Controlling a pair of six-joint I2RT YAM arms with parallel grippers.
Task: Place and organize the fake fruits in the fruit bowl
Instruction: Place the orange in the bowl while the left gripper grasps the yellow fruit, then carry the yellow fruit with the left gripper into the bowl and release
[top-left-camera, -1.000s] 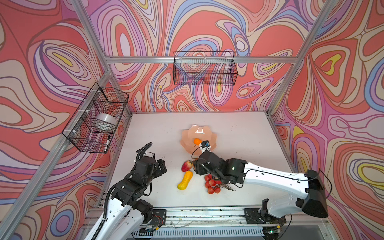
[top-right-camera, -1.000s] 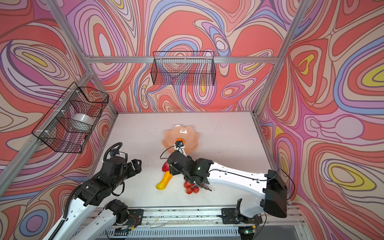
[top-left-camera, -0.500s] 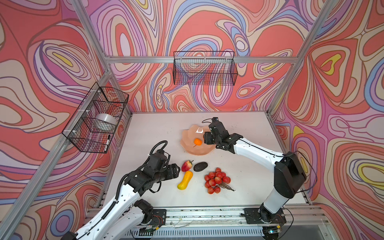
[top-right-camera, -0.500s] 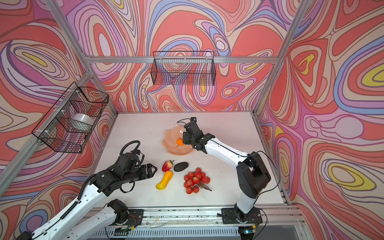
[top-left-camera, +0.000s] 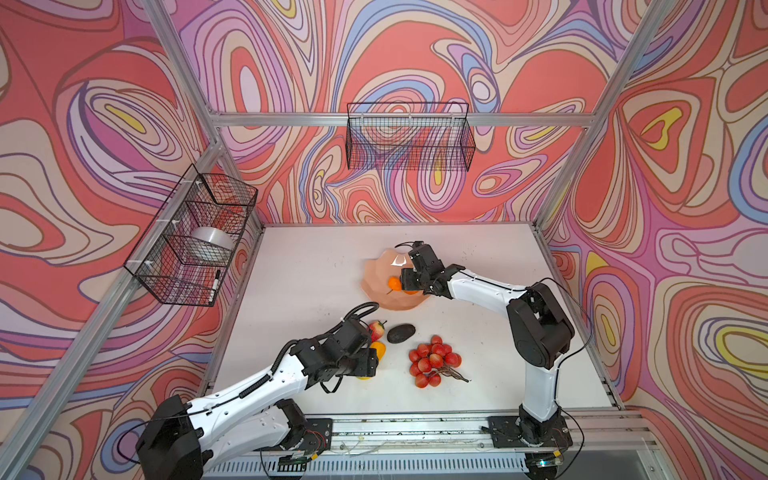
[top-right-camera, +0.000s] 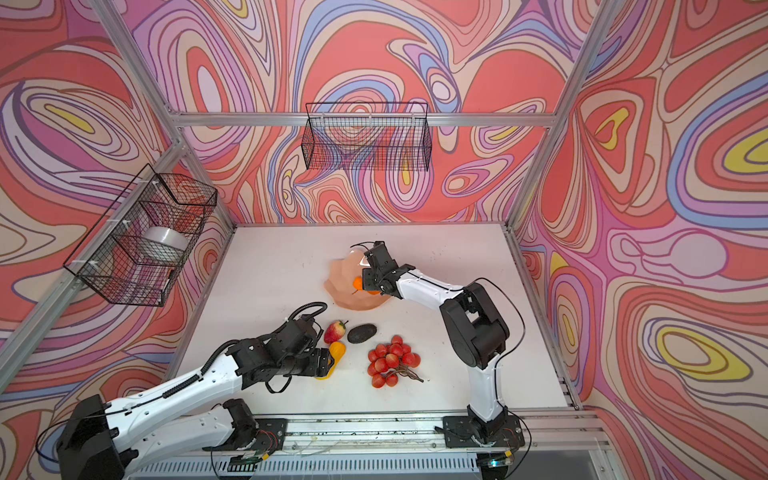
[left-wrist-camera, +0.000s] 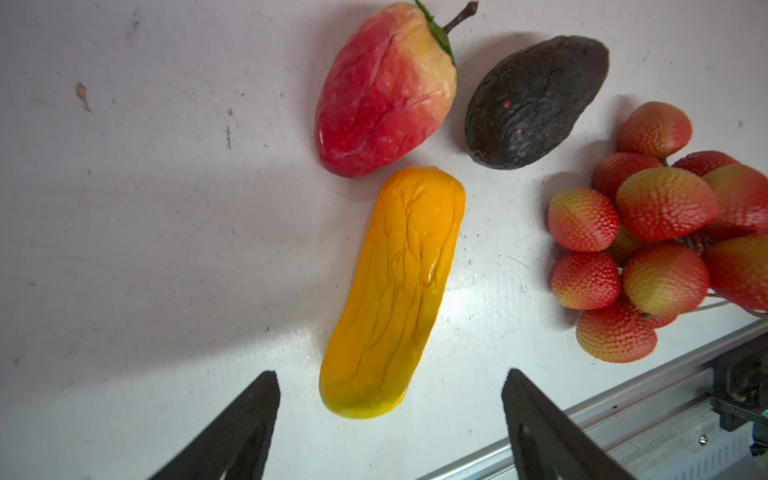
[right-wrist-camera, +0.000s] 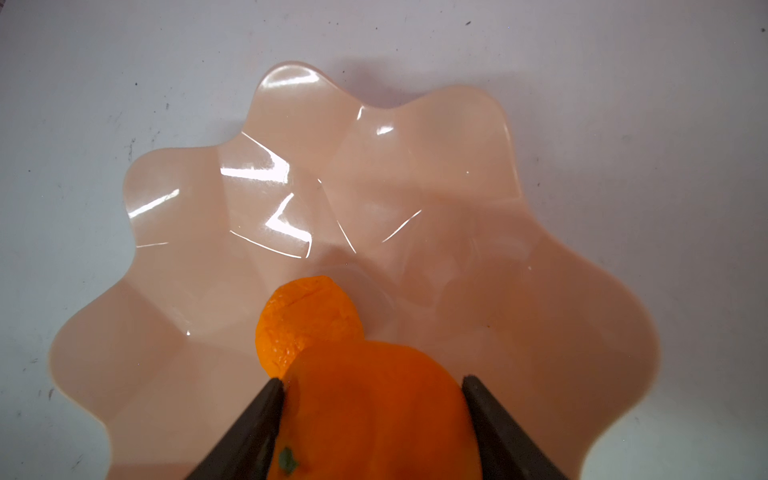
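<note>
The right gripper (right-wrist-camera: 372, 384) is over the pink fruit bowl (right-wrist-camera: 561, 299), its two dark fingers (right-wrist-camera: 257, 419) pressed against either side of the larger orange (right-wrist-camera: 374, 407), so it has that fruit in its grip. The smaller orange (right-wrist-camera: 299, 320) lies in the bowl just beyond it, touching or nearly touching the held one. In both top views the bowl (top-left-camera: 376, 276) (top-right-camera: 340, 278) sits near the middle of the white table (top-left-camera: 311, 266), with the right arm reaching in from the right.

The left gripper (left-wrist-camera: 390, 384) hovers with its jaws spread wide and nothing between them but air, straddling the near end of the long yellow-orange fruit (left-wrist-camera: 395, 291), which lies flat on the table (no contact shows). Just past its far end lie the red-and-yellow mango-like fruit and, beside that, the dark avocado (left-wrist-camera: 536, 99). The bunch of red lychees (left-wrist-camera: 660, 232) sits off to one side, apart from the others. In a top view these four fruits (top-left-camera: 434, 359) lie on the table in front of the bowl, outside it.
</note>
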